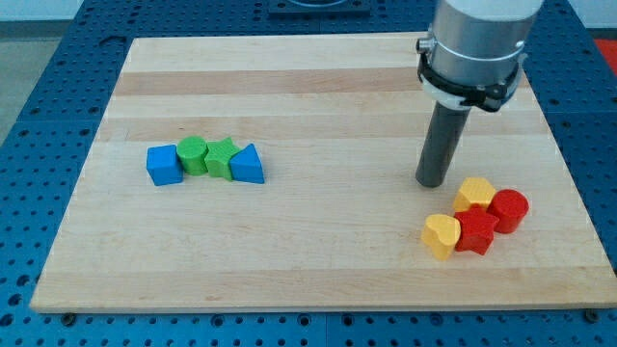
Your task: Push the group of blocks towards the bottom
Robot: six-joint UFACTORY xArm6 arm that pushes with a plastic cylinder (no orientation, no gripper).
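Your tip (pixel 431 182) sits bare on the wooden board (pixel 318 280), holding nothing, just above-left of the yellow hexagon block (pixel 473 193). That block huddles with the red cylinder (pixel 509 210), red star block (pixel 475 231) and yellow heart block (pixel 441 234). Far left: blue cube (pixel 164 165), green cylinder (pixel 192 154), green star block (pixel 221 157), blue triangular block (pixel 248 165).

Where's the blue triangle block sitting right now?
The blue triangle block sits left of centre on the wooden board, at the right end of a row, touching the green star block. My tip is far to its right.
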